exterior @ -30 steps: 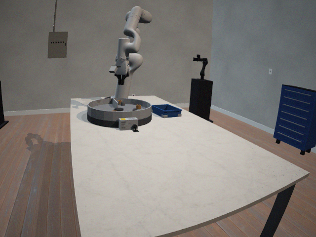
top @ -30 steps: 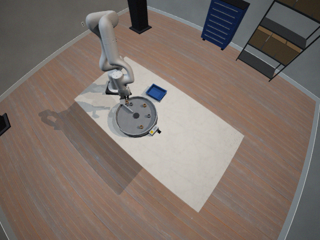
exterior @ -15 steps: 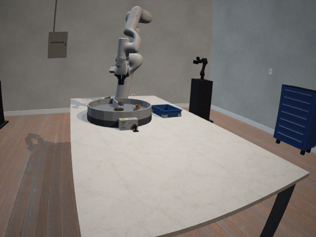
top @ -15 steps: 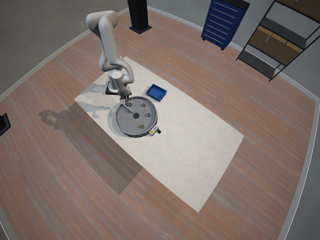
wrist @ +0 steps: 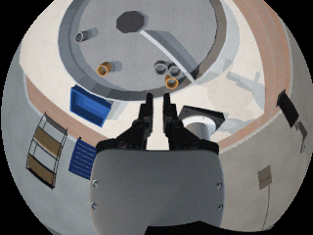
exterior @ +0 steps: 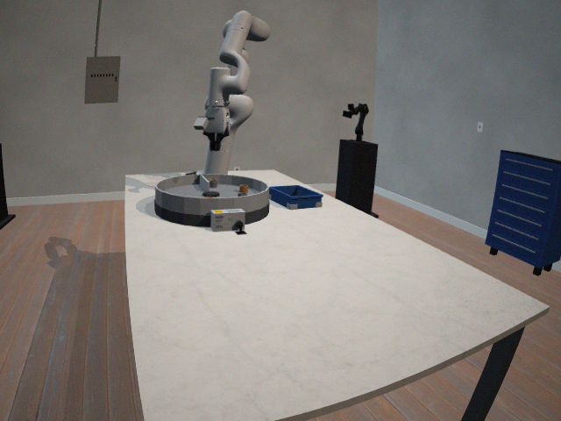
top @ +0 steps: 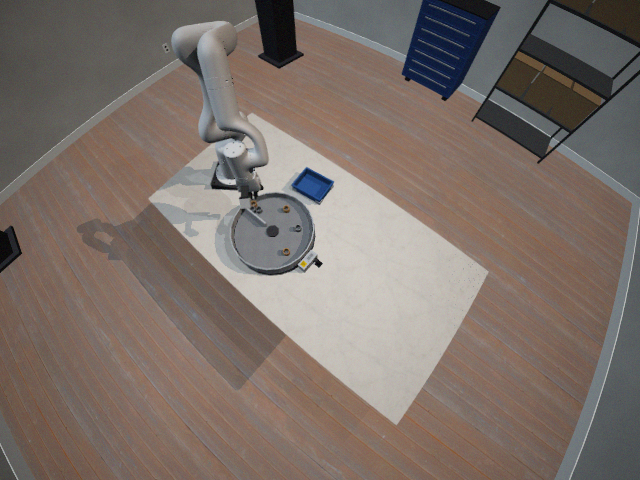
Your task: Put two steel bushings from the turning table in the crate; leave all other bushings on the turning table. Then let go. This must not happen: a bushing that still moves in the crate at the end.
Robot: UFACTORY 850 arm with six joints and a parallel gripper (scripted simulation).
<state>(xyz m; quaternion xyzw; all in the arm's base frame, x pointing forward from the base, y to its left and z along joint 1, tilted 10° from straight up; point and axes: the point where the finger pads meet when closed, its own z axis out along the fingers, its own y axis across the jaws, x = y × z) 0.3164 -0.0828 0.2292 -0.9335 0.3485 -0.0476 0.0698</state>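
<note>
Three grey rings point(top: 258, 210) point(exterior: 214, 183) point(wrist: 160, 63) on turntable point(top: 308, 241) point(exterior: 181, 203) point(wrist: 67, 54) | picking stage, crate point(top: 311, 184) point(exterior: 293, 198) point(wrist: 90, 107) empty | my claw point(top: 253, 196) point(exterior: 216, 147) point(wrist: 157, 102) slightly open, holding nothing | next: widen, lower over one

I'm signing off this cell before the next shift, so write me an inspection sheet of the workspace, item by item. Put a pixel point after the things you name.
Surface: pale, marble-look table top point(top: 377, 289) point(exterior: 316, 289); dark specks near one corner.
Job's things: turning table point(top: 235, 248) point(exterior: 181, 204) point(wrist: 66, 49) with three steel and three orange bushings, two steel and one orange clustered by the divider point(top: 255, 215) point(exterior: 204, 181) point(wrist: 168, 56); blue crate point(top: 312, 184) point(exterior: 294, 196) point(wrist: 90, 107) beside it, no bushing seen inside.
Clutter: nothing seen.
Gripper point(top: 253, 195) point(exterior: 215, 148) point(wrist: 157, 102): raised, fingers slightly apart, nothing between them.
Cables: none seen on the table.
Surroundings: blue drawer cabinet point(top: 445, 49) point(exterior: 523, 210) point(wrist: 82, 159), shelf rack, black pedestals.
</note>
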